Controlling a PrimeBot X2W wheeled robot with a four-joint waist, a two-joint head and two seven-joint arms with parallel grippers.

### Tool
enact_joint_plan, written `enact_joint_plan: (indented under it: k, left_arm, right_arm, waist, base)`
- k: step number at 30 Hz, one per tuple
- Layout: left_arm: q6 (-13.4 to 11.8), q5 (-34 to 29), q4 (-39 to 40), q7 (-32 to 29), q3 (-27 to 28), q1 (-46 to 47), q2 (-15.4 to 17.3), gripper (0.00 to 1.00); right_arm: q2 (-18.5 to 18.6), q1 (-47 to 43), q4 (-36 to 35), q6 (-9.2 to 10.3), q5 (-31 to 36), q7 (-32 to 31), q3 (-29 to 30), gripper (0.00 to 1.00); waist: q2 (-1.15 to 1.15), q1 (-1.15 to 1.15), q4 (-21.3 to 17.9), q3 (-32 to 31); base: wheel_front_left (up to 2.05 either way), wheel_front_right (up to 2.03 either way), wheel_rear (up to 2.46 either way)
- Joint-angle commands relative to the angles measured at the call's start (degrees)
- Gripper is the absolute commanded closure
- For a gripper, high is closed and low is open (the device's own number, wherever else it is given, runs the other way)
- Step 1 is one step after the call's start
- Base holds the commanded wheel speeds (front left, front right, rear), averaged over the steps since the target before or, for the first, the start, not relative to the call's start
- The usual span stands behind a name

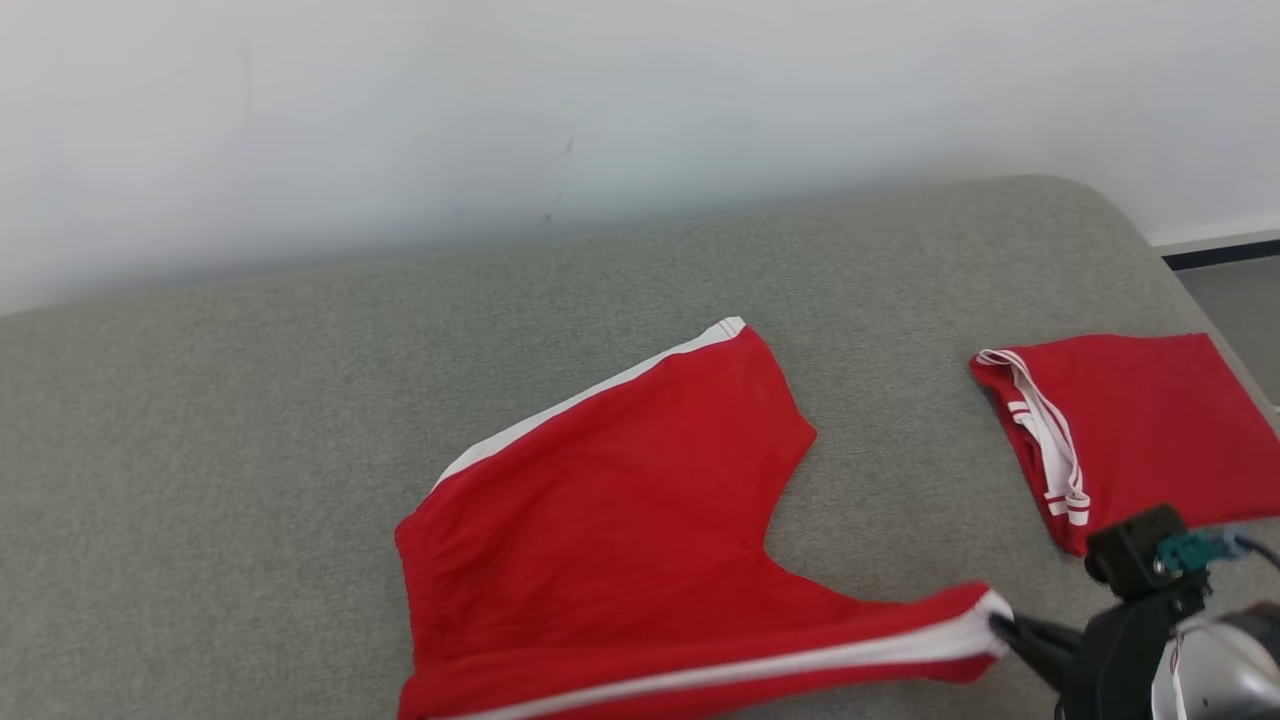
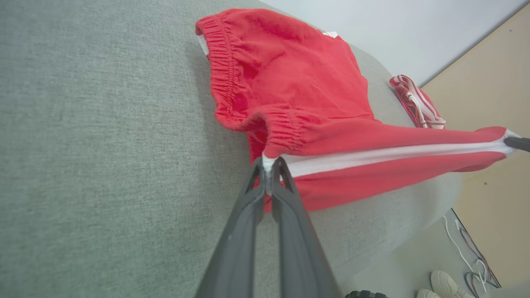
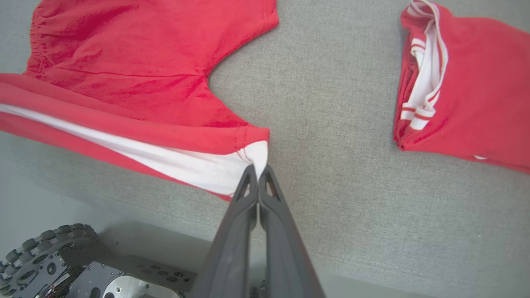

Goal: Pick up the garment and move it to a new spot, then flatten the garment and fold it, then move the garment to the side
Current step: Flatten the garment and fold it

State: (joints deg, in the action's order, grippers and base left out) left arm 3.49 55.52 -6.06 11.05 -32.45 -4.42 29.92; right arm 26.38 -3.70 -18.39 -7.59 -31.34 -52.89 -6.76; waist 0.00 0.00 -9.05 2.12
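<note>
Head view: red fabric shorts with white side stripes (image 1: pixel 620 500) are lying spread on the grey fabric-covered surface (image 1: pixel 200 450), near its front edge. The waistband is facing left, one leg pointing up toward the white wall (image 1: pixel 400 100), the other running right. Right gripper (image 1: pixel 1003 628) is sitting at lower right, fingers closed together on that leg's hem corner, right on the stripe end. A second red garment, folded into a rectangle (image 1: pixel 1140 420), is lying apart to the right. Left wrist view: left gripper (image 2: pixel 269 163) is clamping the stripe's other end at the elastic waistband, white cloth pinched between the tips. The striped side is stretching taut along the surface's front edge to the right gripper's dark tip at the far right. Pale shoes (image 2: pixel 445 283) and cables (image 2: pixel 476 256) are showing on the floor. Right wrist view: fingers are pinching the white hem corner at their tips, the rest of the shorts fanning out to upper left. The robot's wheeled base (image 3: pixel 41 256) is showing below.
</note>
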Motion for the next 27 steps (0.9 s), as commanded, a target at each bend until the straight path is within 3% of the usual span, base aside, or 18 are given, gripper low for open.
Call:
enact_joint_plan:
  k: [1, 8, 20, 27]
  left_arm:
    - [-0.59, -0.31, 0.07, 0.08, 0.7, 1.18, 0.24, 1.0]
    - [-2.77, 1.55, 0.93, -1.28, 2.27, 7.5, -3.26, 1.0]
    - [-7.62, 0.73, -3.74, -4.09, 2.41, 20.62, -9.76, 1.0]
    - [-8.56, -0.96, -6.65, -4.55, 1.79, 27.14, -12.16, 1.0]
  right_arm:
    - [0.84, 1.59, 0.61, 0.2, 0.58, 0.93, 0.2, 1.0]
    - [2.58, 15.4, 9.16, 0.19, 2.7, 7.81, -5.58, 1.0]
    - [-0.76, 38.34, 33.24, 0.18, 10.41, 20.55, -14.84, 1.0]
    - [-3.66, 47.66, 44.04, 0.18, 14.05, 27.96, -17.05, 1.0]
  waist:
    - [0.0, 0.0, 0.82, 0.44]
    - [0.0, 0.0, 3.01, 2.74]
    - [0.0, 0.0, 8.15, 9.35]
    - [0.0, 0.0, 10.49, 13.21]
  base:
    - [0.0, 0.0, 0.0]
    - [0.0, 0.0, 0.0]
    - [0.0, 0.0, 0.0]
    - [0.0, 0.0, 0.0]
